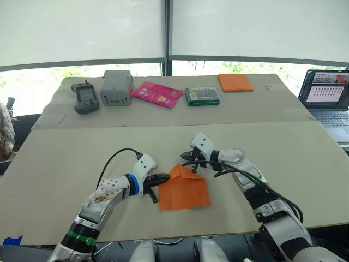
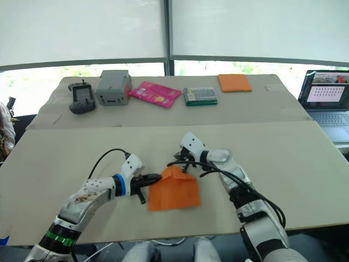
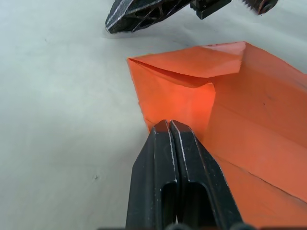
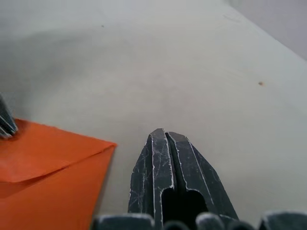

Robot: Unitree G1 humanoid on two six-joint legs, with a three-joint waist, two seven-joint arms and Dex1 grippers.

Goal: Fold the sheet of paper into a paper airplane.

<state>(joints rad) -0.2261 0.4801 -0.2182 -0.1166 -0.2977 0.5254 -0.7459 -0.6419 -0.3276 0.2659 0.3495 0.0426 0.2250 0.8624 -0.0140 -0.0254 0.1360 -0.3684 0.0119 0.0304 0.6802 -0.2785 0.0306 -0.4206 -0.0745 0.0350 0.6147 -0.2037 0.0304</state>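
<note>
Orange sheet of paper (image 1: 184, 188) lies house-shaped, corners folded.

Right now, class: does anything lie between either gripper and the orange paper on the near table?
Nothing visible does. The left gripper, shut, has its tips at the edge of the paper. The right gripper, also shut, sits just beside the folded top. Bare table surrounds them.

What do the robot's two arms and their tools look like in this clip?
Both arms have silver-grey shells with loose black cables. The left arm carries a blue ring at the wrist and a green band lower down. The left tool and right tool have white housings with paired black fingers.
</note>
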